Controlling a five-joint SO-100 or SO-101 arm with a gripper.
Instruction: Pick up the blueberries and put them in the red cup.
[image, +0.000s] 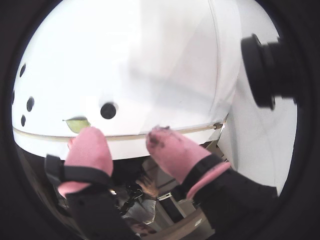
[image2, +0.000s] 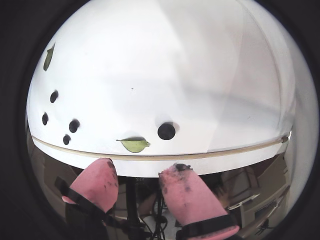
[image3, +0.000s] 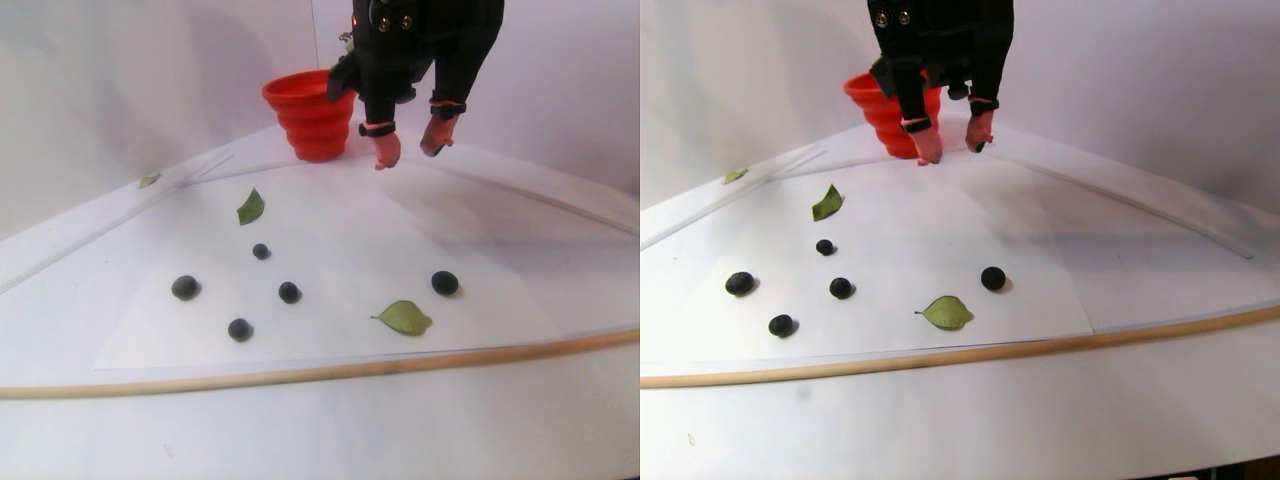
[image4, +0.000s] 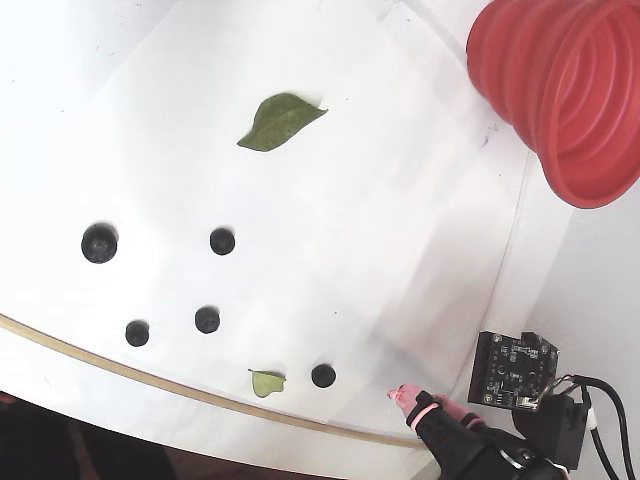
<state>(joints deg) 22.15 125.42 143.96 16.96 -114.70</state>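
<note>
Five blueberries (image4: 222, 241) and two leaves (image4: 279, 121) mid-frame; one red cup (image4: 560, 95) upper right. Gripper (image3: 410, 143) open, empty, beside cup, blueberries well apart.

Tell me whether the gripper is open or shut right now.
Open. In a wrist view the gripper shows a clear gap between its pink fingertips, with nothing held.
</note>
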